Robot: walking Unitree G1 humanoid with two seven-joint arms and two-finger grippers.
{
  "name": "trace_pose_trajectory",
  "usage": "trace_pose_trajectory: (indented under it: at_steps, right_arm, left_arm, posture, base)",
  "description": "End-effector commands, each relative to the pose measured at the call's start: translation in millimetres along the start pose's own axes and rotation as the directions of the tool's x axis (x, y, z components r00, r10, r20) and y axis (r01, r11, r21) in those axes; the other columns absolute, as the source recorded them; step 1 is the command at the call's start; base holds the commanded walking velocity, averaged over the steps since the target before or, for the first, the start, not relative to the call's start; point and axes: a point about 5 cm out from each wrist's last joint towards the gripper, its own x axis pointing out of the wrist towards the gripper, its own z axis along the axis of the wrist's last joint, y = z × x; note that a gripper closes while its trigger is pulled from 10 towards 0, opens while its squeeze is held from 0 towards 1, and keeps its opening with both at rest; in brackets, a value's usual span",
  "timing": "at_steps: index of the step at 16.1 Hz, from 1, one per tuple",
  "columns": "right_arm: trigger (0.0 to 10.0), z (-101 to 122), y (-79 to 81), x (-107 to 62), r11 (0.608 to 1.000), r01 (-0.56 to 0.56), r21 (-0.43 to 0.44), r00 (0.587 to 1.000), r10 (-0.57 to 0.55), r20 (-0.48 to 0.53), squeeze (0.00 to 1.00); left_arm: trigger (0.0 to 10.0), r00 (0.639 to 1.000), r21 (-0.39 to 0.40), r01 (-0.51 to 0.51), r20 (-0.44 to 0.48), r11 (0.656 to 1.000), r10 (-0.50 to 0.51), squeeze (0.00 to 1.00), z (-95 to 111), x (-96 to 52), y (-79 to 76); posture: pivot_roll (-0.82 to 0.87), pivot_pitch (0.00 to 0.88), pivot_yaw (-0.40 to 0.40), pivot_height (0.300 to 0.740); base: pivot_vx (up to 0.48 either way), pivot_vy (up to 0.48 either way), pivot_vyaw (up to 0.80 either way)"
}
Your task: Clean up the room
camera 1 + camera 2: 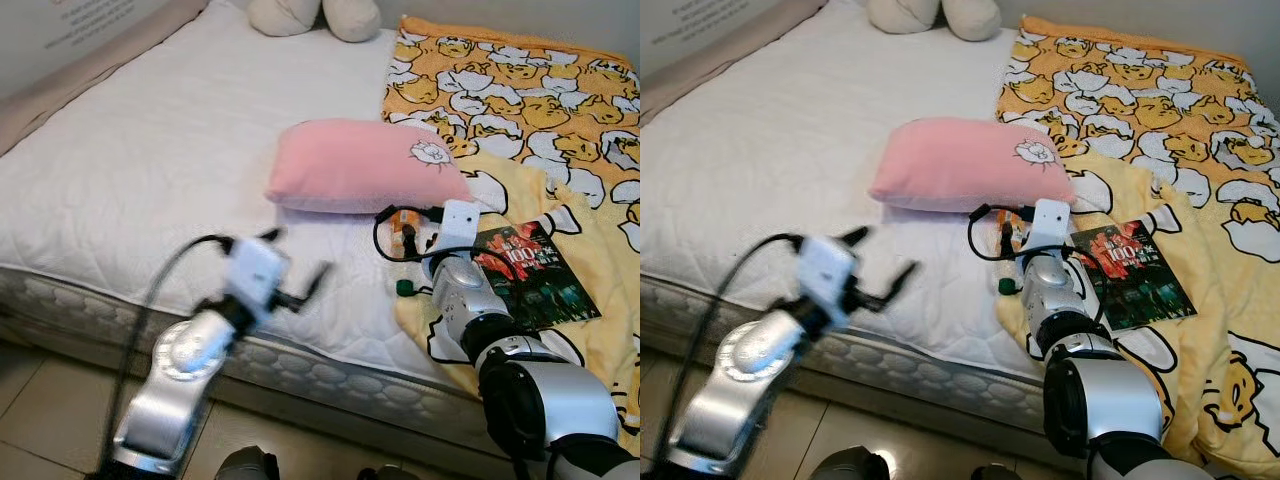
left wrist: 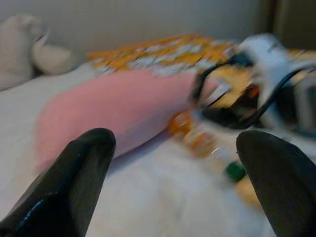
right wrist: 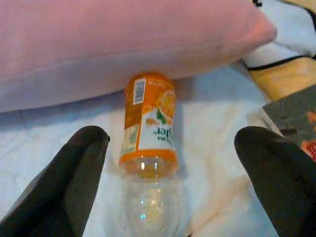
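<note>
Your right gripper [image 3: 168, 182] has its fingers spread wide either side of the orange-labelled bottle [image 3: 148, 148], which lies on the bed [image 1: 150, 180] against the pink pillow [image 1: 360, 165]. Your left gripper [image 1: 295, 270], blurred, is likewise spread.

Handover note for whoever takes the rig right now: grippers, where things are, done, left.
Right gripper: jaws open, straddling a lying bottle with an orange label, not yet gripped.
Left gripper: jaws open, holding nothing, blurred, over the front of the bed.
Bottle lies on the white sheet, its base against the pink pillow; green cap points at the robot.
A book lies on the yellow duck blanket right of the bottle; soft toy at the head.
Done: nothing cleared that I can see.
Left: grip and remove the bottle, then likely the book.
</note>
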Motion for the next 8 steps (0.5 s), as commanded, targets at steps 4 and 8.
trace_pose_trajectory:
  at_steps: [4,8]
  right_arm:
    - [10.0,-17,-9.6,-1.8,0.998,0.037,0.049,0.992,-0.031,-0.119,0.00]
    - [10.0,-39,-13.6,-6.7,0.997,0.051,0.055,0.973,-0.037,-0.227,0.00]
  left_arm:
    - [10.0,1.000,-0.015,-0.004,-0.008,1.000,0.004,0.00,2,0.8,1.4]
    - [10.0,1.000,-0.026,-0.011,-0.018,1.000,0.011,0.00,1,-0.1,2.6]
  posture:
    - [0.17,0.050,-0.047,0.736]
    - [0.17,0.042,-0.051,0.736]
  base:
    - [0.000,0.000,0.00]
    - [0.000,0.000,0.00]
